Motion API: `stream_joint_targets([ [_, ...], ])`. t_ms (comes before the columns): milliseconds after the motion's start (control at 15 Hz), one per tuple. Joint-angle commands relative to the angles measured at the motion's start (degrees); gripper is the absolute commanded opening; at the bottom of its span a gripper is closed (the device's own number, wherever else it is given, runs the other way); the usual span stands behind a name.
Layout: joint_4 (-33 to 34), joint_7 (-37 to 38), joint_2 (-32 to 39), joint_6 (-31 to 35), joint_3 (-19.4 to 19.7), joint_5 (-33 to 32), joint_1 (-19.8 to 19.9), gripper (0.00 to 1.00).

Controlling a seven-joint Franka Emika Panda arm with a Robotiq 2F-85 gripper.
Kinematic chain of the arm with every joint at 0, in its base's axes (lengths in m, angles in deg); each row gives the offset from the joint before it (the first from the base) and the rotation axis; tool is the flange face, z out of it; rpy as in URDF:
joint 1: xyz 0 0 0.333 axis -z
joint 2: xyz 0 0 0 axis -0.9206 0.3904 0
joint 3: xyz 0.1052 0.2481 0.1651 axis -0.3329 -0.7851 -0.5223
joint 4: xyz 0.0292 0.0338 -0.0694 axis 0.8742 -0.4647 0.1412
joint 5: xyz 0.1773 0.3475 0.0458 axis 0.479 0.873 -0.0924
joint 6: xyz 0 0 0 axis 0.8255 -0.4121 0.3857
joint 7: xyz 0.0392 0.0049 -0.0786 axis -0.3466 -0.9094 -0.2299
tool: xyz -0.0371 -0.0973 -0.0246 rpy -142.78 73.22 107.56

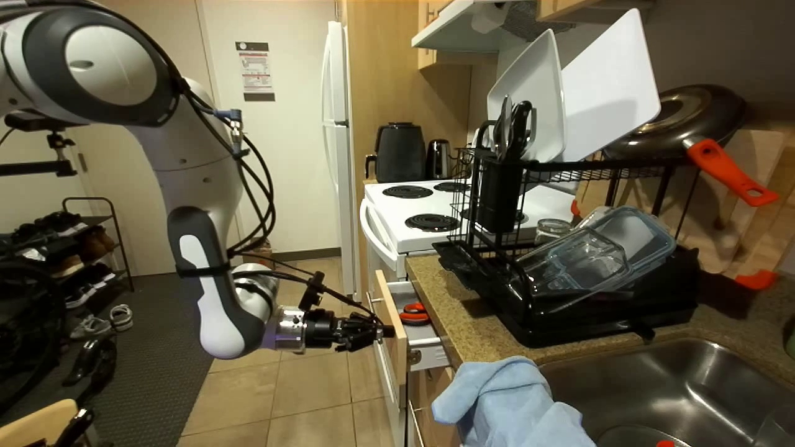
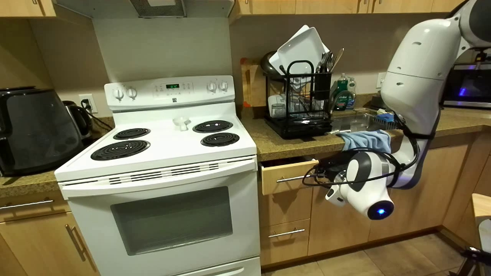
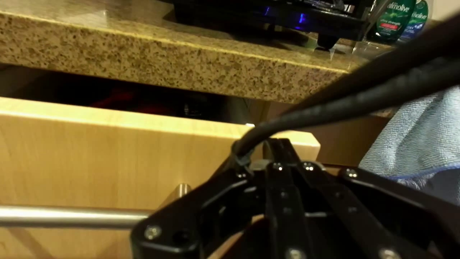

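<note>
One drawer [image 3: 100,154] beneath the counter [image 3: 172,61] stands partly out, with the gripper [image 1: 384,332] at the end of its front nearer the blue cloth [image 3: 424,144] — jaws together, though I cannot tell whether the tips touch the drawer. From the tips in the wrist view, the metal handle [image 3: 72,217] lies at eight o'clock, the blue cloth hangs at three and the counter's edge runs from ten to one. In an exterior view something red [image 1: 415,318] lies inside the drawer, two o'clock from the gripper. In an exterior view the dish rack [image 2: 303,130] stands at eleven o'clock from it, the stove [image 2: 168,153] at nine.
</note>
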Motion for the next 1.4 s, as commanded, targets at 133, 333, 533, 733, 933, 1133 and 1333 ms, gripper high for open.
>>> stream_joint_targets([
  [133,-2.82,-2.46,-6.53,3.40,1.38,-2.38,1.26,0.00],
  [333,-2.61,-2.36,-6.79,5.42,2.07,-4.85,1.63,0.00],
  [533,-1.35,-1.98,-5.62,5.07,2.69,-6.03,1.55,0.00],
  [733,-0.44,-0.81,-5.57,8.04,3.26,-8.79,2.75,0.00],
  [933,1.93,0.53,-4.79,12.02,3.53,-11.05,4.27,0.00],
  [1133,4.40,2.20,-4.44,15.76,3.55,-12.62,5.78,0.00],
  [1333,5.69,3.64,-4.96,18.18,3.73,-13.25,6.86,0.00],
])
